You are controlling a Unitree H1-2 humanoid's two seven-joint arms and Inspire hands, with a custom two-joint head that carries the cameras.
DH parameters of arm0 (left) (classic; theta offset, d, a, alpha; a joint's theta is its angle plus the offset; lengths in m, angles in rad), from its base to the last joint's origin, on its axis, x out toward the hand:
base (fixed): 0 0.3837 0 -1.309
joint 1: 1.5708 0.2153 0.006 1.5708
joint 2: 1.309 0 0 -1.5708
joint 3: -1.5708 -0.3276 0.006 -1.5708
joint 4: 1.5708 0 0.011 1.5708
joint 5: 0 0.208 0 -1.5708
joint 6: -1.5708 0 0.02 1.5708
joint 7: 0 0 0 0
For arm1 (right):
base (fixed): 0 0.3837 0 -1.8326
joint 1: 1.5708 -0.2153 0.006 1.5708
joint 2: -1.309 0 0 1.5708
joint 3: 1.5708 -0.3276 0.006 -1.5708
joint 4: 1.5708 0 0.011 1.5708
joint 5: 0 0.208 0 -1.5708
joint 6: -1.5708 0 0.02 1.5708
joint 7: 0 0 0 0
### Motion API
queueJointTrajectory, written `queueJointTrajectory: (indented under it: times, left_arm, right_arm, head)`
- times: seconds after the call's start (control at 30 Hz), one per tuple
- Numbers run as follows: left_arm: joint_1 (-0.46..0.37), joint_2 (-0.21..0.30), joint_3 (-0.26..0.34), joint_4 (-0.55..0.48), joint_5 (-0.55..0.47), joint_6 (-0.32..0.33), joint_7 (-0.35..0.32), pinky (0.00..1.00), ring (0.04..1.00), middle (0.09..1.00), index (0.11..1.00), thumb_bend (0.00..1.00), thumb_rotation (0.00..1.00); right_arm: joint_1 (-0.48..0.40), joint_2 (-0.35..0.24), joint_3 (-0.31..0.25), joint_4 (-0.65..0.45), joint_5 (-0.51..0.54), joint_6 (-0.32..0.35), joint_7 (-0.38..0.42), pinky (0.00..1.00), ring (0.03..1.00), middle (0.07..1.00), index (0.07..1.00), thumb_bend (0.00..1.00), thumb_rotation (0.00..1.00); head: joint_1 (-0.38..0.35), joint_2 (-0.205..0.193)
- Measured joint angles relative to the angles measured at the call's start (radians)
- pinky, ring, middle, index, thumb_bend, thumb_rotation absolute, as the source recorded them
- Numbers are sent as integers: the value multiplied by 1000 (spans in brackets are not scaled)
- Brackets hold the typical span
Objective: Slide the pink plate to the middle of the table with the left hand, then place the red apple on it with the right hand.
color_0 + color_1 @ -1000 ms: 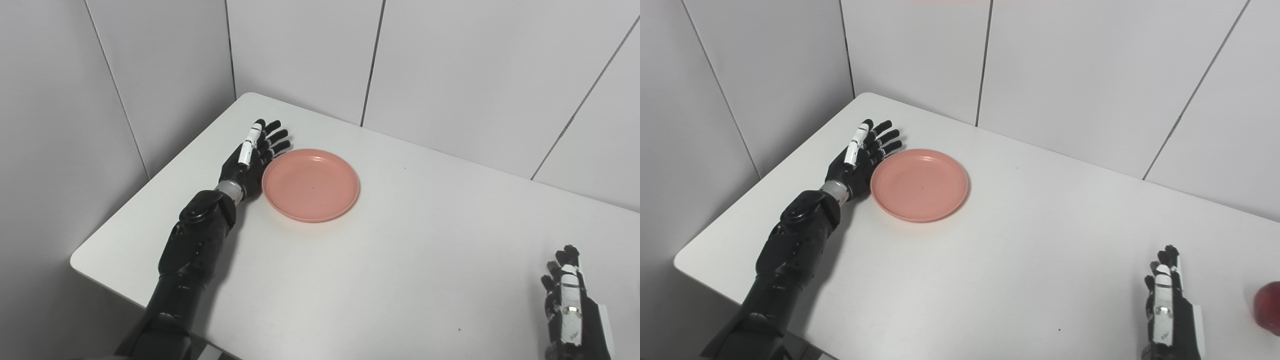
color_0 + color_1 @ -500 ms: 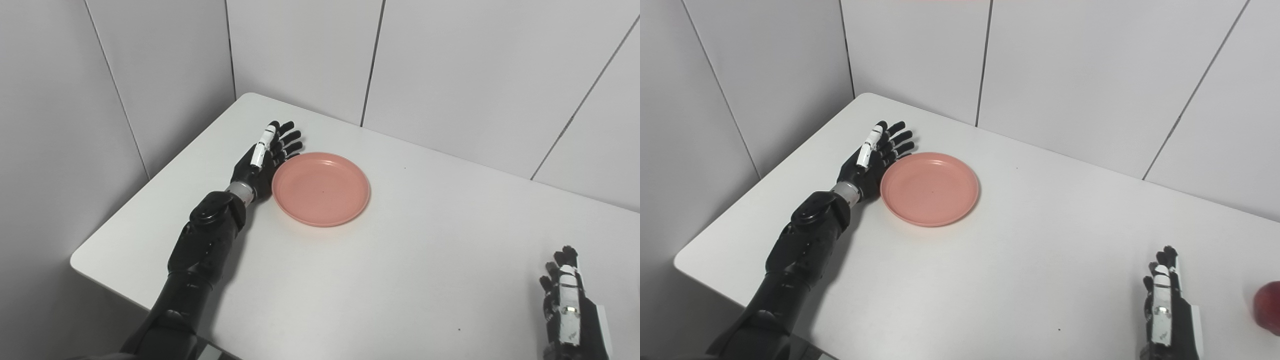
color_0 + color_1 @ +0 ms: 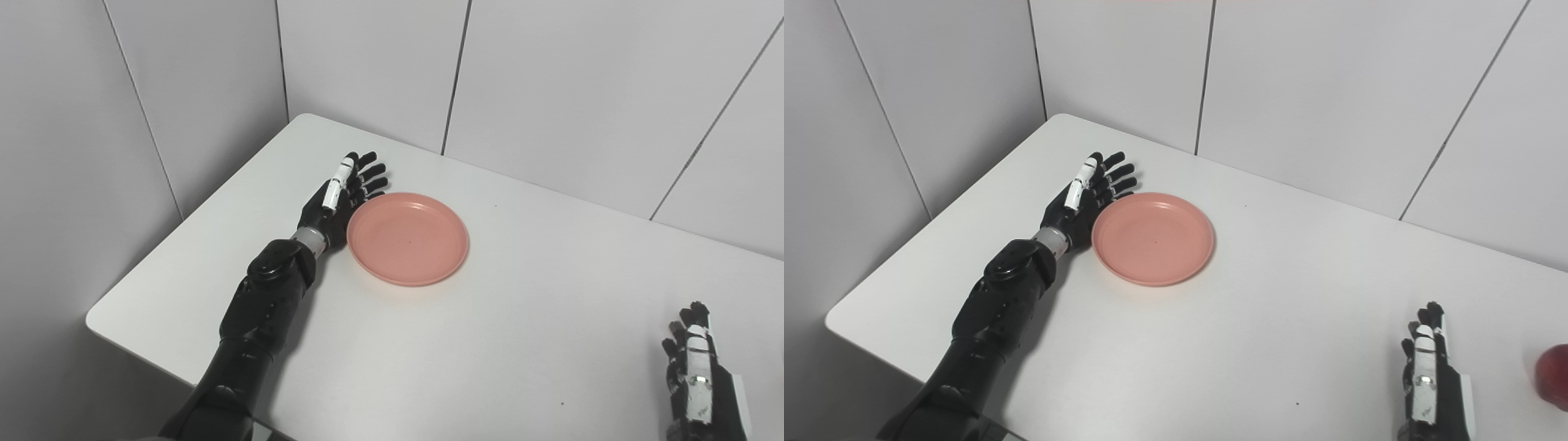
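Left hand [image 3: 335, 201] spread flat against pink plate [image 3: 408, 239] rim; right hand [image 3: 1432, 376] open, idle

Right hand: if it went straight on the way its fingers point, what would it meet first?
The right hand points up the table; that line looks free to the wall. The red apple lies off to its right.

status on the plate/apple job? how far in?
Nothing is finished yet. In hand: the left hand, open and flat, is against the left rim of the pink plate, which sits left of the middle of the white table. Left: getting the plate to the middle, then the apple. The red apple lies at the table's right edge, untouched, beside the open right hand.
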Motion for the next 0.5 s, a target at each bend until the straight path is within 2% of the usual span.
queueJointTrajectory:
  times: [0.5]
  left_arm:
    - [9, -50, -26, -38, 0, 8, -2, 874, 884, 889, 871, 358, 1000]
  right_arm:
    - [0, 1, -3, 4, 6, -6, 0, 1000, 994, 997, 1000, 66, 1000]
  head:
    - [-5, 12]
